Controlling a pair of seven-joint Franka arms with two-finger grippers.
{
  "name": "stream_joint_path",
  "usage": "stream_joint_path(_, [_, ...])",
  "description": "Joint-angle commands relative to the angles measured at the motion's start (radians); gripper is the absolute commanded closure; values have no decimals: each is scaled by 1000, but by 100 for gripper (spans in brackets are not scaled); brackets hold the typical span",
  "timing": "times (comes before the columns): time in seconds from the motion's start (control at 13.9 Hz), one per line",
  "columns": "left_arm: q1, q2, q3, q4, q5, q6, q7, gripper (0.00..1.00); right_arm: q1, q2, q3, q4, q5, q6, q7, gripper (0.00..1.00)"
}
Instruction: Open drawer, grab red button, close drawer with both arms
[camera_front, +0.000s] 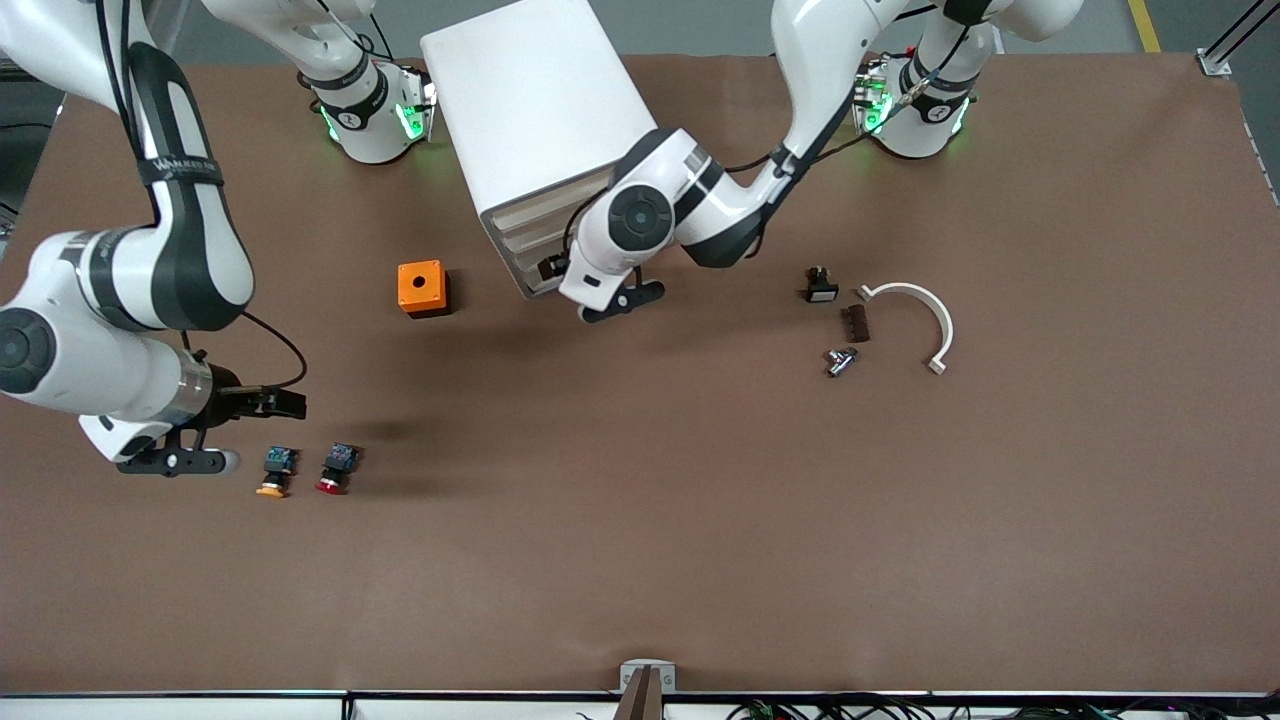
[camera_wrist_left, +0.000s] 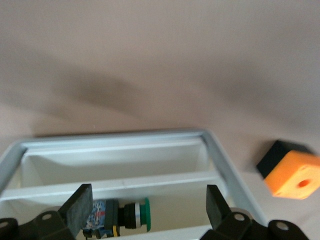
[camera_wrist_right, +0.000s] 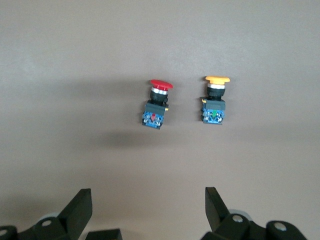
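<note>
Cabinet (camera_front: 535, 120): white box with four stacked drawers, standing between the two arm bases; it serves as landmark for every item here. Drawer (camera_wrist_left: 115, 170): not pulled out, as the left wrist view shows; shallow, pale, with a green-capped button (camera_wrist_left: 120, 216) lying inside. Left gripper (camera_front: 622, 298): at the cabinet's front, over the drawer, fingers spread wide and holding nothing. Right gripper (camera_front: 205, 432): well away from the cabinet toward the right arm's end of the table, high over the table just beside the two loose buttons, fingers likewise spread and empty. Red button (camera_front: 336, 468): on the table, nearer the front camera than the cabinet, lying on its side, cap toward the camera. Orange button (camera_front: 275, 472): just beside it, on the gripper's side. Orange box (camera_front: 422, 288): near the cabinet, toward the right arm's end. Small parts, including a white curved piece (camera_front: 941, 311): toward the left arm's end. Handling, judged: the red button looks light, rigid and liable to roll or skid on its round cap; the squared black body offers flat faces and is the better hold.
</note>
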Motion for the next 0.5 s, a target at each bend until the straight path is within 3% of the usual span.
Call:
stream_joint_path(0.0, [74, -48, -2, -19, 14, -2, -11, 0, 2, -125, 9, -25, -11, -89, 40, 0])
stream_joint_path(0.29, [209, -74, -2, -19, 83, -2, -11, 0, 10, -238, 12, -5, -14, -228, 132, 0])
stream_joint_path(0.43, [266, -80, -3, -19, 135, -4, -12, 0, 5, -245, 9, 68, -16, -328, 125, 0])
